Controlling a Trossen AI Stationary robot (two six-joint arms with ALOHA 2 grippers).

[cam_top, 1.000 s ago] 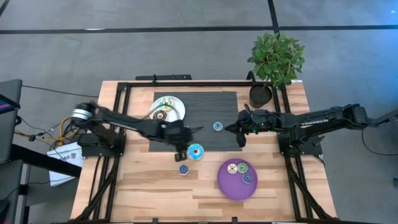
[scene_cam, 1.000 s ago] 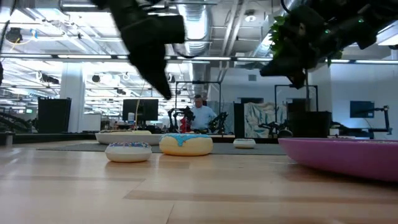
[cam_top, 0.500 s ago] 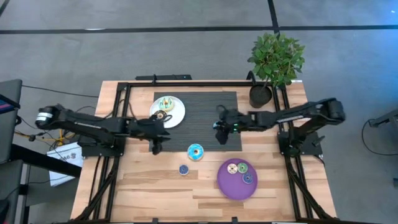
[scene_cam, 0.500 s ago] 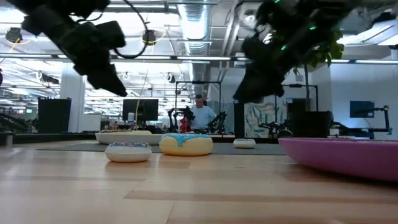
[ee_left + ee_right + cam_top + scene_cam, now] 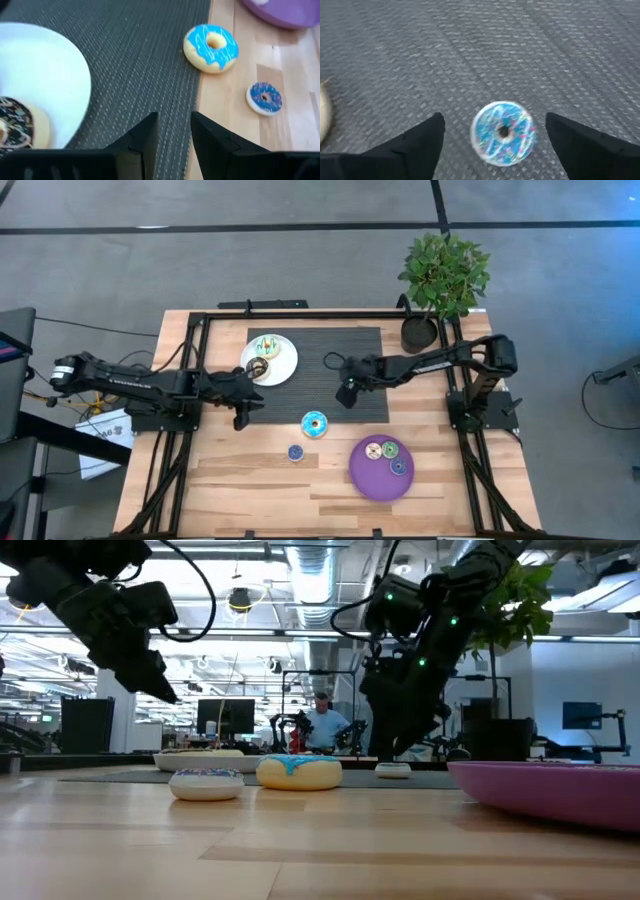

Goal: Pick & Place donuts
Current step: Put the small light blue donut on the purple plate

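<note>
Your right gripper (image 5: 492, 145) is hanging over the dark mat (image 5: 320, 345) w/ jaws spread wide and empty, and a small blue-iced donut (image 5: 503, 132) is sitting flat on the mat right between the fingers (image 5: 415, 145) in the wrist view. In the high view the gripper is covering that donut, so you aren't seeing it there.

Your left gripper (image 5: 172, 132) is hovering near the mat's edge just beside the white plate (image 5: 283, 367), jaws narrow w/ a slim gap, nothing in them.

Other donuts: a bigger cream one w/ teal icing (image 5: 314, 423) is lying on the bare wood just off the mat, a small blue one (image 5: 295, 452) near it, both apart from each other. About three are resting on the purple plate (image 5: 365, 475), and a couple on the white plate, incl. a brown one (image 5: 12, 125).

Handling, as a guess: these are looking like light, hard toy rings w/ glossy icing, so prob. stiff, not fragile, but slippery and apt to skate on the mat if you're nudging one side first. You're wanting both fingers coming down together across the outer rim, straddling the full ring, pads low on the side wall below the icing, not on the domed top. Being so light, it's likely popping out if you're squeezing off-centre, so you're centring on the hole before closing. The mat's ribbed weave should be giving some grip underneath.
</note>
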